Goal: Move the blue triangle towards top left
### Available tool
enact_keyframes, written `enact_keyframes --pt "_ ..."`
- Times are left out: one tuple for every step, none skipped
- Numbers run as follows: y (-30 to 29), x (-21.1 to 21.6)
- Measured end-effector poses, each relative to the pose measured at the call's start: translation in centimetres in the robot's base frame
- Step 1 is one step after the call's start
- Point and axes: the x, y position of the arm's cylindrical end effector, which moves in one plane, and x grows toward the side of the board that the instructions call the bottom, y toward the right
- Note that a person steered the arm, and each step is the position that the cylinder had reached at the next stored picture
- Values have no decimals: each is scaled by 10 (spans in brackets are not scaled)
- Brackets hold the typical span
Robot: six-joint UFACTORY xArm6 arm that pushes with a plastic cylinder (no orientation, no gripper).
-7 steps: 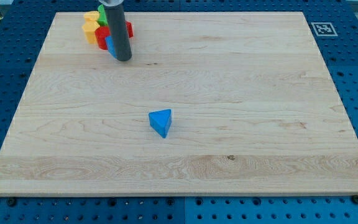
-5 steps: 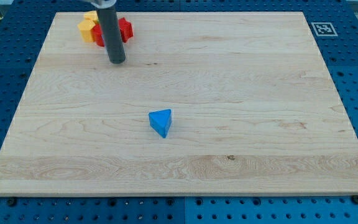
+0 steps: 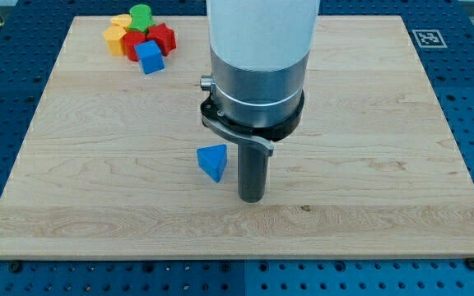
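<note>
On the wooden board (image 3: 369,123), the tip (image 3: 252,198) is set just right of the blue triangle (image 3: 213,161), nothing grasped; the push is not yet begun.

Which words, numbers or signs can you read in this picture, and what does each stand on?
No readable words or numbers.
A black-and-white square marker, a coded pattern and no text, sits at the wooden board's top right corner.
The blocks and my tip carry no print.
</note>
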Motion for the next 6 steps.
enact_keyframes --pt "-9 -8" --pt "-29 -22" --pt "-60 -30" --pt "-72 -44" --pt "-72 -62" --pt "-80 -72"
